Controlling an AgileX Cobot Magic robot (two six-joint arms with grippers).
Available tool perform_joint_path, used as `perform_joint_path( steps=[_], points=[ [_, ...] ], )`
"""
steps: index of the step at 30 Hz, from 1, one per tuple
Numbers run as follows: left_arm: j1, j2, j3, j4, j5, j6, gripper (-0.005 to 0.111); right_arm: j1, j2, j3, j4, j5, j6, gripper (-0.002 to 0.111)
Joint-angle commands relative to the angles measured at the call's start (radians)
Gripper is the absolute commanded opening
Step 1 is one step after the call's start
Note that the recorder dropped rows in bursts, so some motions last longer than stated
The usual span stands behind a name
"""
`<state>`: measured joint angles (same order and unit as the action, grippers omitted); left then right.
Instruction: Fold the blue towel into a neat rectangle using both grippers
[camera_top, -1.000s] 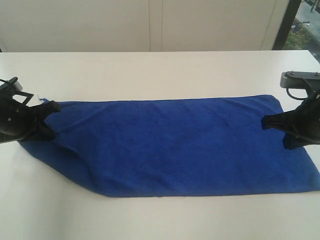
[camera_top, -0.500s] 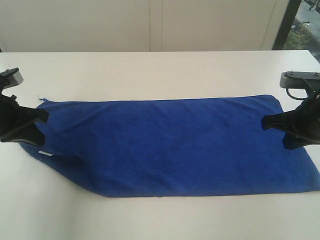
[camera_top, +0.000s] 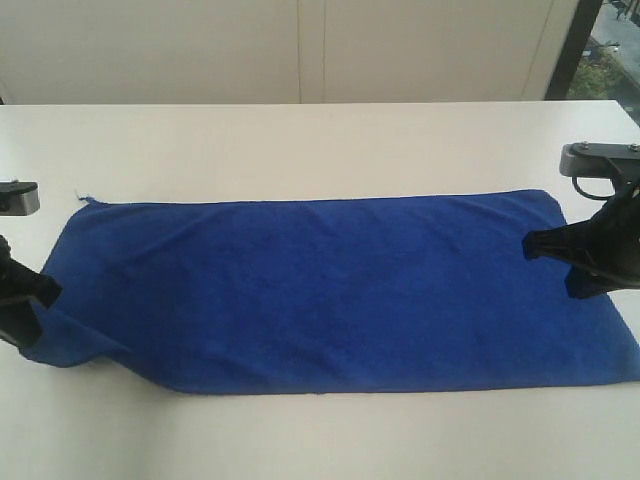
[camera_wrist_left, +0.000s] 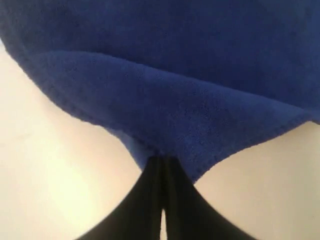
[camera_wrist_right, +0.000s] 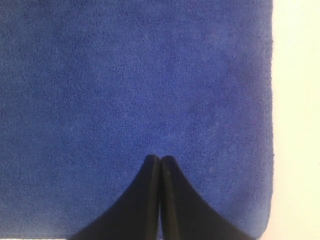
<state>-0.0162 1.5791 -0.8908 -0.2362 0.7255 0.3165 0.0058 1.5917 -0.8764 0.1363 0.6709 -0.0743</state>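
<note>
Where its near long edge meets its left end, the plain, long rectangular royal-blue microfibre towel (camera_top: 340, 290) lifts off the white table (camera_top: 300, 440) in a small raised fold. The black, pointed-finger left gripper (camera_top: 48, 292) sits low at that corner, reaching in from the left table edge. Its fingers (camera_wrist_left: 150, 200) are pressed together with the towel's hem pinched between the tips.

The rest of the towel lies flat and spread, with its long axis running left to right across the table and its short ends facing the two arms.

The black right gripper (camera_top: 530, 245) reaches in over the right end, tips pointing toward the towel's middle. Its fingers (camera_wrist_right: 145, 200) are fully closed over flat cloth; whether any cloth is nipped, I cannot tell.

At the far left corner a small pale thread tag (camera_top: 80, 196) sticks out. Bare table lies beyond, then a pale panelled wall (camera_top: 300, 50).
</note>
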Motion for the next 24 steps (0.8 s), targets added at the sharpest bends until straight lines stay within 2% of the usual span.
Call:
perform_joint_path(
  steps=[1,10,20,22,24],
  points=[
    [0.003,-0.010,0.006,0.016,0.030,-0.008,0.000,-0.006,-0.008,-0.008,-0.001,-0.001,-0.012,0.000],
    [0.003,-0.006,0.006,0.103,0.037,-0.006,0.000,-0.006,-0.008,-0.008,-0.001,0.000,-0.012,0.000],
    [0.003,-0.006,0.006,0.102,0.019,-0.006,0.000,-0.006,-0.008,-0.008,-0.001,-0.002,-0.012,0.000],
    [0.003,-0.006,0.006,0.102,0.015,-0.006,0.003,-0.006,-0.008,-0.008,-0.001,-0.002,-0.012,0.000],
    [0.003,-0.006,0.006,0.102,0.009,-0.006,0.013,-0.006,-0.008,-0.008,-0.001,-0.002,-0.012,0.000]
  ],
)
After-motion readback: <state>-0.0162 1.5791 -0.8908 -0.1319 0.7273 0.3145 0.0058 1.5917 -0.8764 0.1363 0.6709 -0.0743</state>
